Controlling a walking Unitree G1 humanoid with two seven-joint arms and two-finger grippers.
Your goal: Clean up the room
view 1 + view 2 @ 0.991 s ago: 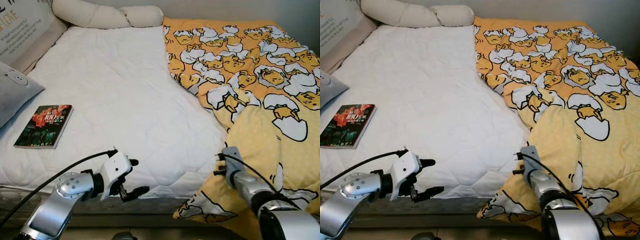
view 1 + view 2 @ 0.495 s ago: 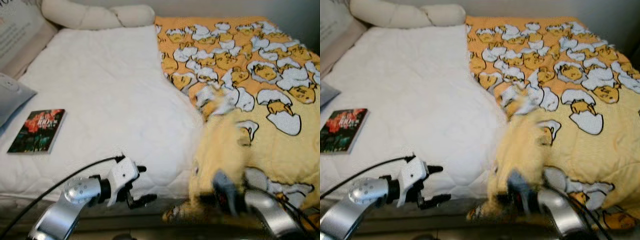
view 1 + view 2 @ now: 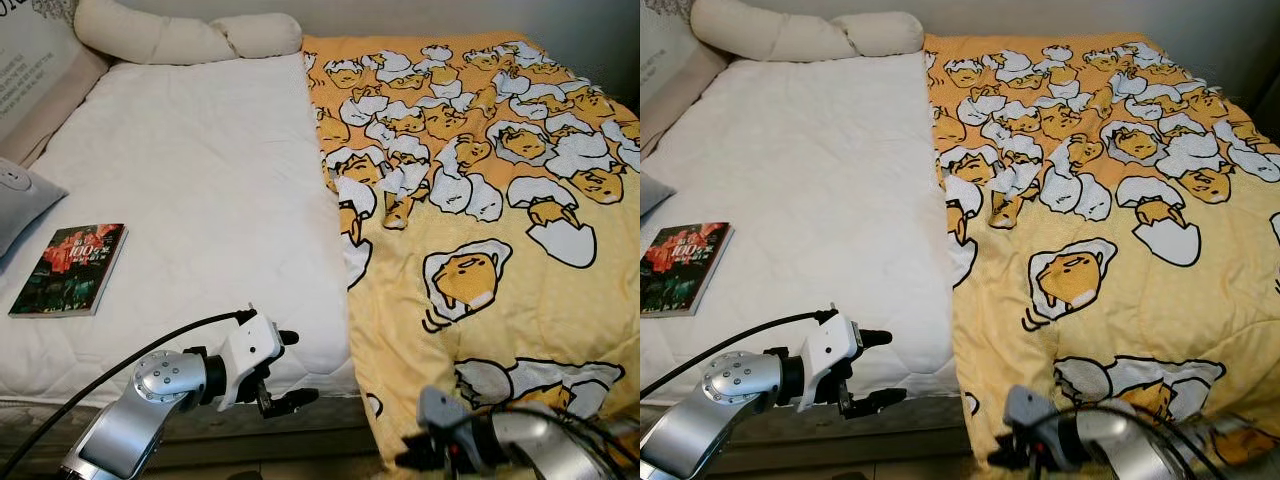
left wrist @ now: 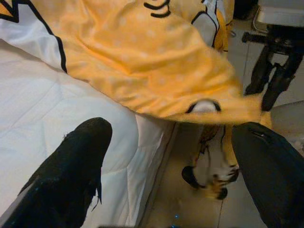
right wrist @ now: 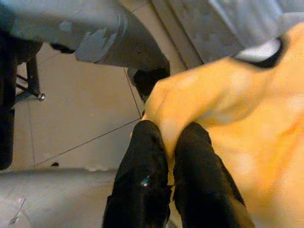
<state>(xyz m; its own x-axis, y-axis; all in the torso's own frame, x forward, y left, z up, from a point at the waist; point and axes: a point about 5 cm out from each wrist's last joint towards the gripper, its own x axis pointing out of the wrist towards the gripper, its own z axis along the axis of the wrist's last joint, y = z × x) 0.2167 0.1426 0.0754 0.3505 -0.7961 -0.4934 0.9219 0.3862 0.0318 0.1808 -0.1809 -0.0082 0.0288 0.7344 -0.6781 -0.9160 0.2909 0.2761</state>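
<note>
Head views: yellow duck-print quilt (image 3: 480, 230) spread flat over right half of white quilted mattress (image 3: 190, 190), red-covered book (image 3: 68, 270) near left edge. Left gripper (image 3: 285, 368) hovering at front edge. Left wrist view: black fingers (image 4: 71, 175) spread wide. Right wrist view: right gripper (image 5: 168, 154) pinching quilt's hanging edge.

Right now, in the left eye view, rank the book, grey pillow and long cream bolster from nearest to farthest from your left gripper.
From the left gripper:
1. Book, on the white mattress, to its left.
2. Grey pillow, at the bed's left edge, beyond the book.
3. Cream bolster, along the bed's far end.
</note>
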